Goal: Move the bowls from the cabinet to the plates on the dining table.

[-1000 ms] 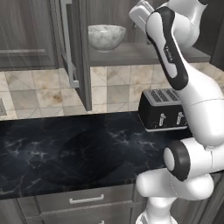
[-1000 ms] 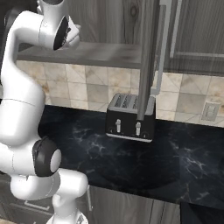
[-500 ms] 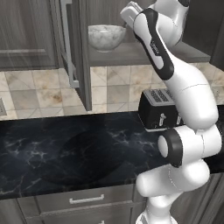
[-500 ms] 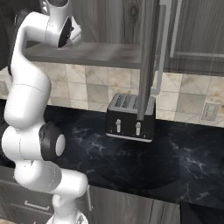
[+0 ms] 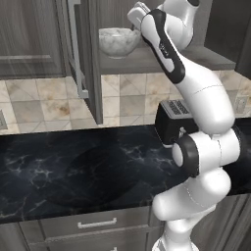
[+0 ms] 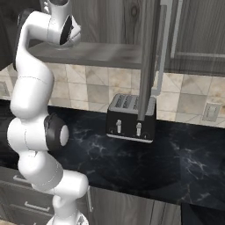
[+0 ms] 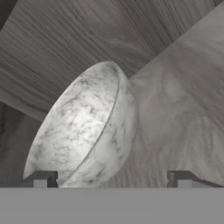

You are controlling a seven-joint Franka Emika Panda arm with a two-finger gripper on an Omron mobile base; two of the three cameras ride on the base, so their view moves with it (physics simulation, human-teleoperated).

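Gripper (image 7: 112,179): you've got it wide open, nothing held. Both finger tips (image 7: 41,178) stand well apart at the bottom of the hand view; the bowl's rim sits just by the left tip, but contact can't be told.
Bowl (image 5: 119,41): marbled whitish-grey, upright on the cabinet shelf (image 5: 162,59), open side up. In the hand view the bowl (image 7: 83,127) looks tipped, but that's the camera's roll; it fills the left-centre of that view, w/ the wood-grain shelf to its right.
Arm (image 5: 188,93): you see it reach up from the lower right of the left base view, hand at shelf height just right of the bowl, close to its rim. From the right base view the arm (image 6: 33,101) rises on the left, its top at the shelf's left end.
Cabinet door (image 5: 83,54): open, swung out toward you, edge-on, w/ silver bar handle (image 5: 76,49). It's left of the bowl in the left base view.
Toaster (image 6: 131,117): black, four slots, on the black marble counter (image 6: 145,158) against the tiled wall, below the shelf. Partly behind the arm in the left base view.
Drawers (image 5: 98,224): grey, short handles, under the counter.
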